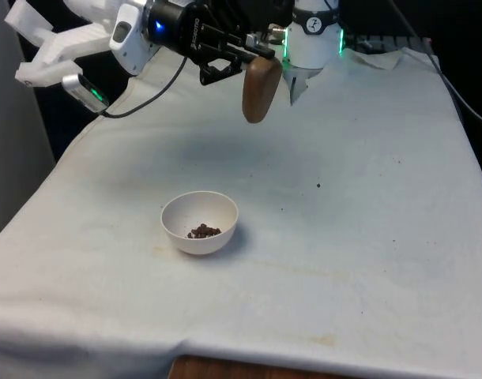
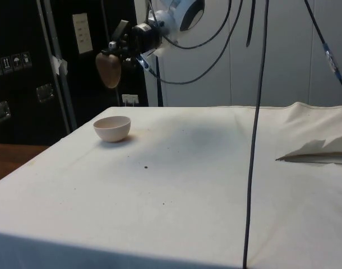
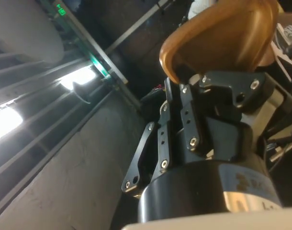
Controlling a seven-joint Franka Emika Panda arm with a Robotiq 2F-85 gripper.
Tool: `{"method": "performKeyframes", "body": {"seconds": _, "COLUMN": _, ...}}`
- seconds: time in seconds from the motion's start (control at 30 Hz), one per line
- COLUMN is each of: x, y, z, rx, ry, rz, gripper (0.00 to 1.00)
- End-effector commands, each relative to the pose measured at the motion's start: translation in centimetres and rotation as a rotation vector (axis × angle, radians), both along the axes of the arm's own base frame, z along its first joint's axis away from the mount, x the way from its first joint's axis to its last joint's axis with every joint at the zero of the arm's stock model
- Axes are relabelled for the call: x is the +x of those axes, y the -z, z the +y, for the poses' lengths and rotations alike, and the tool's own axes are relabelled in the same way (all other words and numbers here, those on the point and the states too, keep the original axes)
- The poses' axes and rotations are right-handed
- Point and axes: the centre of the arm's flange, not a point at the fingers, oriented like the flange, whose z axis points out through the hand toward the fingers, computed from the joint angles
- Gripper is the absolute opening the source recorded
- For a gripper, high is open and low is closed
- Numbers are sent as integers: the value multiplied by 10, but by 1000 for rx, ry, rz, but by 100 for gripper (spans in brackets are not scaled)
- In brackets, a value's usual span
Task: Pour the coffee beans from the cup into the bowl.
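Observation:
A white bowl (image 1: 180, 215) stands on the cloth with a small heap of coffee beans (image 1: 203, 231) in it. High above the table hangs a brown cup (image 1: 261, 88), held at its upper end by my gripper (image 1: 255, 55), which is shut on it. In the front view the cup is up and to the right of the bowl. From the side, the cup (image 2: 109, 69) hangs about straight over the bowl (image 2: 112, 128), below the gripper (image 2: 119, 49). The wrist view has the fingers (image 3: 191, 112) clamped on the cup's (image 3: 222, 36) wall. The cup's inside is hidden.
One stray bean (image 1: 318, 186) lies on the cloth to the front view's right of the bowl, also seen from the side (image 2: 146, 166). Black cables (image 2: 254, 123) hang in front of the side camera. A crumpled fold of cloth (image 2: 319, 150) lies near the robot's base.

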Motion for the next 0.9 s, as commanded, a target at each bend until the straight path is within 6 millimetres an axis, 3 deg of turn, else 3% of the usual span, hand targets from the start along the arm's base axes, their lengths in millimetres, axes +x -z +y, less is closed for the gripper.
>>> {"method": "performKeyframes", "body": {"seconds": 0.0, "x": -2, "y": -1, "z": 1, "rx": -19, "ry": -5, "rz": 5, "gripper": 0}}
{"method": "performKeyframes", "body": {"seconds": 0.87, "x": -4, "y": 15, "z": 20, "rx": -93, "ry": -113, "rz": -24, "gripper": 0}}
